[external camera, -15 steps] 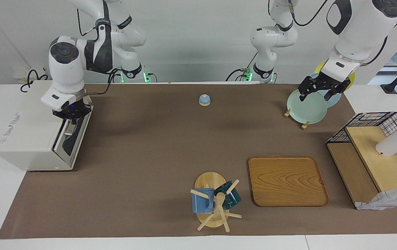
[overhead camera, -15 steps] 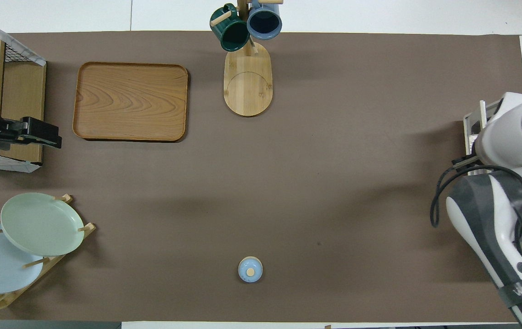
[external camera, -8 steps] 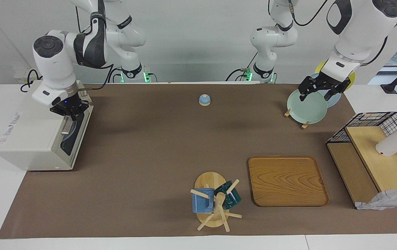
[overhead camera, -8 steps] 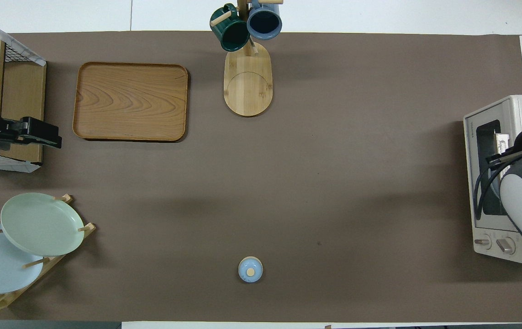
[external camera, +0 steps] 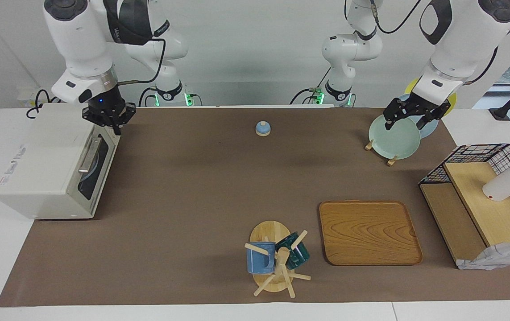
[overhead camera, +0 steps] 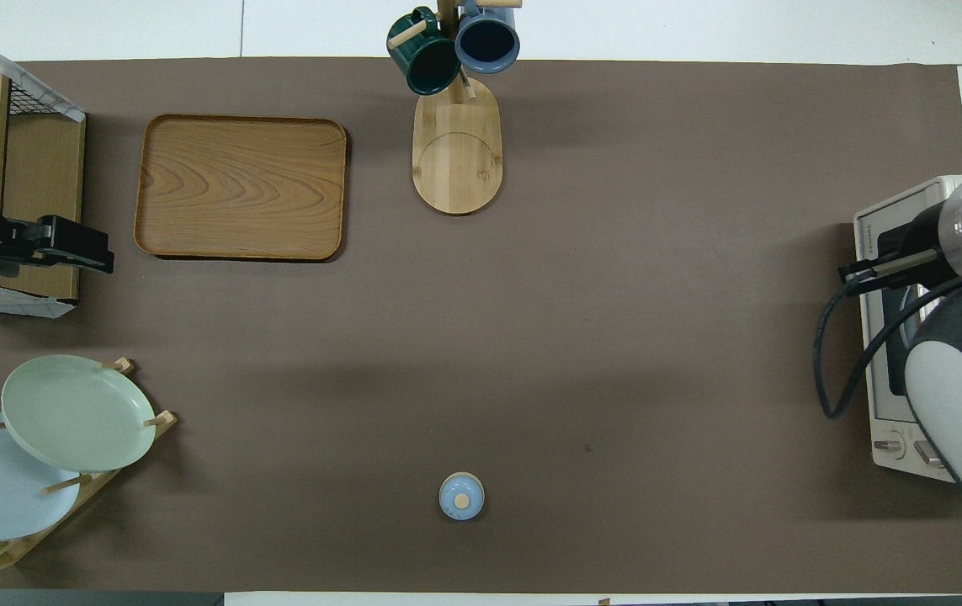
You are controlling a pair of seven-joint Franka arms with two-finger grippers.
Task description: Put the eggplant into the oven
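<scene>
The off-white oven (external camera: 45,169) stands at the right arm's end of the table, its dark glass door (external camera: 96,165) closed and the silver handle showing. In the overhead view the right arm covers part of the oven (overhead camera: 889,421). The eggplant is hidden. My right gripper (external camera: 115,128) hangs shut high in front of the oven's door, holding nothing. At the left arm's end, my left gripper (external camera: 408,124) waits open near the green plate (external camera: 395,136), and it also shows in the overhead view (overhead camera: 102,257).
A plate rack with green, blue and yellow plates (overhead camera: 68,412) stands near the robots. A small blue bell (external camera: 263,128), a wooden tray (external camera: 368,232), a mug tree with two mugs (external camera: 275,258) and a wire basket with a wooden shelf (external camera: 482,200) are on the brown mat.
The right gripper has lifted away from the oven door's handle and moved out toward the middle of the table. The left arm has not moved.
</scene>
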